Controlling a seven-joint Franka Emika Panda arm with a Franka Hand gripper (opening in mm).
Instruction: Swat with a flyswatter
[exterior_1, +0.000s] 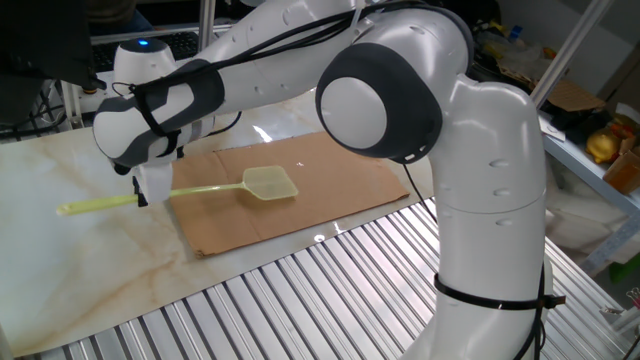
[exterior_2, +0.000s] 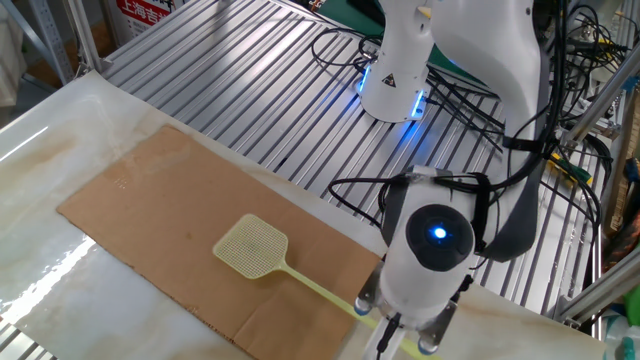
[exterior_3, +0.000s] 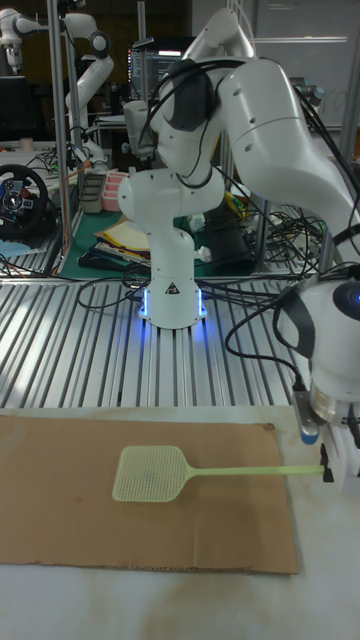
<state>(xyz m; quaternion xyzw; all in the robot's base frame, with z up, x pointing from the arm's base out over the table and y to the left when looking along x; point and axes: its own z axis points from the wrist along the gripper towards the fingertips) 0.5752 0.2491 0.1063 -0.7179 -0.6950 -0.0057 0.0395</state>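
Gripper (exterior_1: 141, 190): two fingers pinched on the long thin handle of the pale yellow-green plastic flyswatter (exterior_1: 218, 185), mesh head over the flat brown cardboard sheet (exterior_1: 330, 185).

One fixed view: handle tail juts over the marble tabletop (exterior_1: 90, 260).
Other fixed view: wrist hides the grasp; a thin grip may twist on impact.
Tall fixed view: head hovers low; ribbed metal decking (exterior_3: 90, 360) behind, nothing obstructing.

arm: stretched low over table | wrist: bent downward | gripper (exterior_1: 143, 190): pointing down, fingers clamped
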